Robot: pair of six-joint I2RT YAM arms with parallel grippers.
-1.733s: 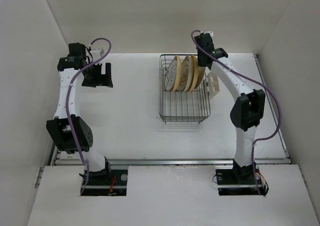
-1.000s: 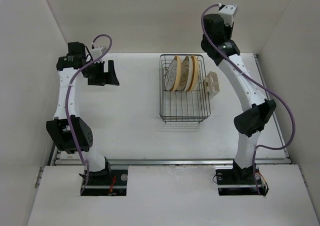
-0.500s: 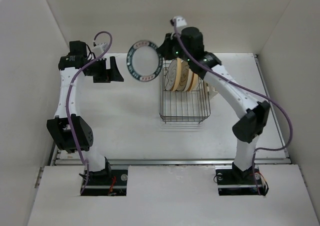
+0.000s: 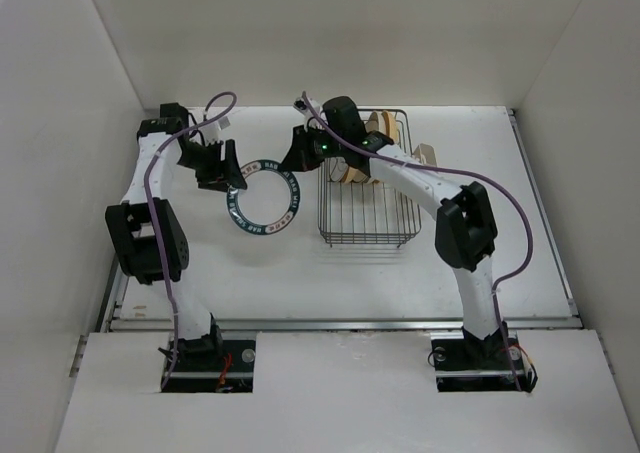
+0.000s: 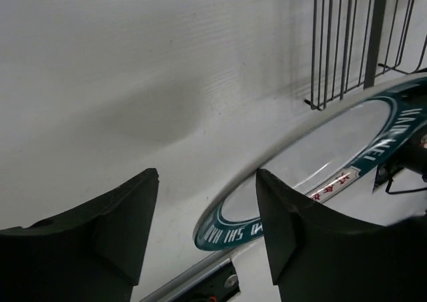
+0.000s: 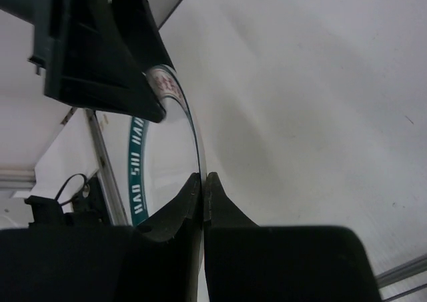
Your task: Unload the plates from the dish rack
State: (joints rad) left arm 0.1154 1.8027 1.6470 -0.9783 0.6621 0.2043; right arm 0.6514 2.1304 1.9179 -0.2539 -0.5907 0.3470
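Your right pincer (image 6: 202, 177) is clamped on the rim of the dark-rimmed plate (image 4: 263, 195), which hangs between it and your left pincer (image 4: 224, 170), jaws apart at the opposite rim; release before those close and it could drop.

The patterned plate (image 4: 263, 201) is white in the centre with a dark teal ring near its edge. In the left wrist view that ring (image 5: 373, 152) carries white lettering, and small red marks sit in a pale patch on it. They may be characters, but they blur too much for me to read. The tan plates (image 4: 390, 128) are pale yellow-brown. The dish rack (image 4: 366, 241) is dark wire and its holder (image 4: 427, 156) is beige. The left gripper (image 4: 222, 168) and right gripper (image 4: 298, 148) are black. The arms (image 4: 415, 181) are white with black joints and purple cables (image 4: 222, 96). The table (image 4: 250, 273) is white.
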